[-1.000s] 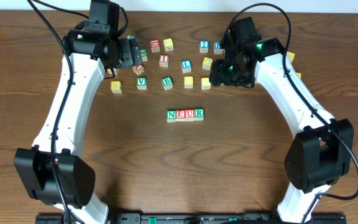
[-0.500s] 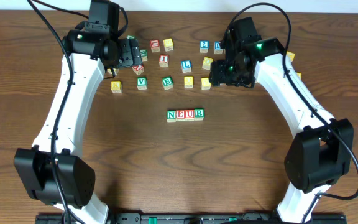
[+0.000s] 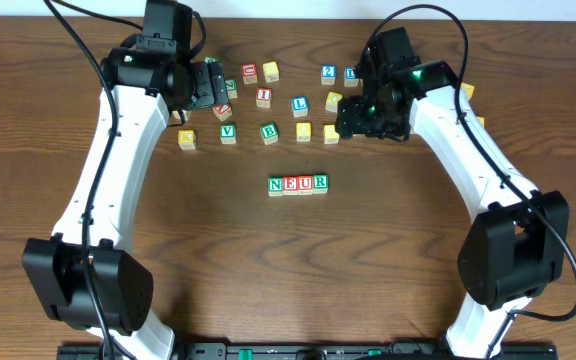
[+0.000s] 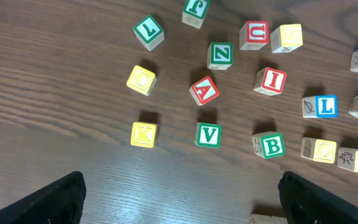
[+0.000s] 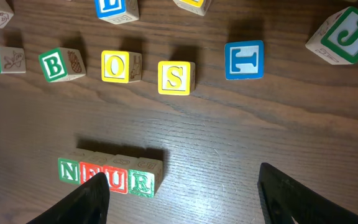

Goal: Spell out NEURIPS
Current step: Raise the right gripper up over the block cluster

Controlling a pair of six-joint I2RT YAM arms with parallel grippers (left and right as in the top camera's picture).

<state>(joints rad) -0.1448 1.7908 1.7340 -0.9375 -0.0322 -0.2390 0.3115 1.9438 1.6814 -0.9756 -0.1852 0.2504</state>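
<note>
Four of seven placed: NEUR row (image 3: 298, 184) mid-table. To add: I block (image 4: 270, 81), S block (image 5: 176, 77), P unseen. Spread wide, empty: left gripper (image 4: 179, 205), right gripper (image 5: 185, 205).

Cube count: NEUR row (image 3: 298, 184) has 4 cubes, touching.
Loose cubes (image 4: 208, 134) beyond the row, left wrist view: about 17, several cut by the frame edge. Of these, 5 are green-lettered (L, J, Z, V, B) and 3 red-lettered (U, A, I).
Arms: 2, the left arm (image 3: 108, 170) and the right arm (image 3: 468, 150).

The table (image 3: 288, 260) is dark brown wood grain. In the right wrist view's lower left, pale cubes show green N (image 5: 69, 170), red U (image 5: 117, 179), green R (image 5: 141, 182); above, yellow O (image 5: 118, 66), yellow S (image 5: 175, 77), blue T (image 5: 243, 60).
</note>
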